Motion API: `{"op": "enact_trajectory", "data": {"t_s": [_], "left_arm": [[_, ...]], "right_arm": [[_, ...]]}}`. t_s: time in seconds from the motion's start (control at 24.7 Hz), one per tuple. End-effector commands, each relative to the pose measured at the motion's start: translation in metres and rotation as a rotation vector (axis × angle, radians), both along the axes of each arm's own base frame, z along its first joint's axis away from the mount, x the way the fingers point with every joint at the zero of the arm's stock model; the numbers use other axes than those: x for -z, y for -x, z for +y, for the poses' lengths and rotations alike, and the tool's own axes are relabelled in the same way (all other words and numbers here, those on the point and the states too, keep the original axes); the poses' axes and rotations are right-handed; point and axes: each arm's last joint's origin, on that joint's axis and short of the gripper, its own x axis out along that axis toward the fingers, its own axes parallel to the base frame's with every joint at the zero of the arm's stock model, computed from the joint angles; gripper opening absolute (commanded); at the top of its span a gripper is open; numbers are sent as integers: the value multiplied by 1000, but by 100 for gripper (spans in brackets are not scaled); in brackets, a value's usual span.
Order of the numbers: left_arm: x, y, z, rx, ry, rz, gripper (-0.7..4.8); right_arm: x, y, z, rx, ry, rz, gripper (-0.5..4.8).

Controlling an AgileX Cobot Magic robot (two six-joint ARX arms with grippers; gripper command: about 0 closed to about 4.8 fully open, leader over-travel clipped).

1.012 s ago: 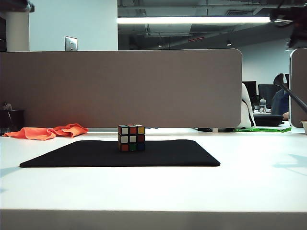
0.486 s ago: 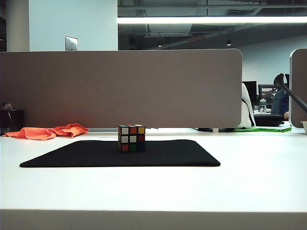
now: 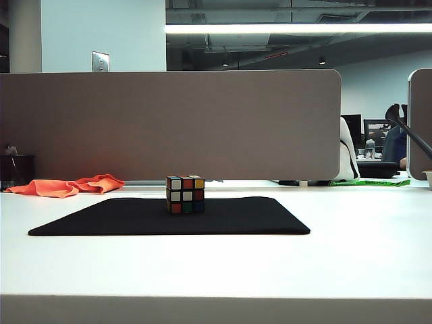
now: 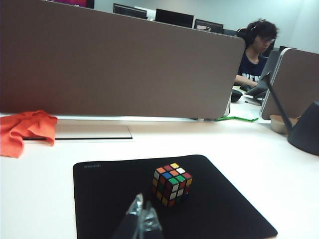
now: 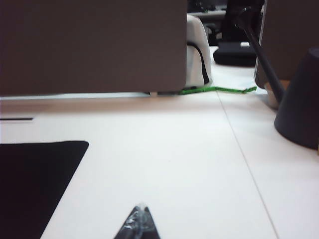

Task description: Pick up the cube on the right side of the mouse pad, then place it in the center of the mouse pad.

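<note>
The cube (image 3: 185, 194), with black edges and coloured stickers, stands on the black mouse pad (image 3: 243, 219) near its middle, a little toward the far edge. Neither arm shows in the exterior view. In the left wrist view the cube (image 4: 172, 184) sits on the mouse pad (image 4: 104, 199) just beyond my left gripper (image 4: 143, 209), which is shut with nothing in it and apart from the cube. My right gripper (image 5: 140, 210) is shut and empty over bare white table, beside the mouse pad's corner (image 5: 35, 179). The right wrist view does not show the cube.
An orange cloth (image 3: 67, 185) lies at the back left of the table. A grey partition (image 3: 169, 125) closes off the far edge. A dark cone-shaped base (image 5: 299, 104) with a slanted rod stands at the right. A green strip (image 3: 370, 182) lies beyond.
Dark arm parts at the top corners of the exterior view one second ago have gone out of the picture, with their shadows. The cube and mouse pad have not moved.
</note>
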Motion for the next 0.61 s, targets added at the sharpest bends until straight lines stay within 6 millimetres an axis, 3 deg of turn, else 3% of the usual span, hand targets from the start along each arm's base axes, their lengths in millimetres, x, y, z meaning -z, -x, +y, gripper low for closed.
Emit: {"op": "enact_trajectory", "data": {"t_s": [0.04,0.45,0.61], "left_arm": [[0,0,0,-3,3,1,-6],[1,-1,3,-114,-43,-5,-6],[7,-4,1,-76,-52,-8,-6]], "right_arm": [[3,6,-1,6,-1,-12,-5],[22,19,-2,28,-9,-65,-5],[30,20,-2,28,-11,-64,-5]]}}
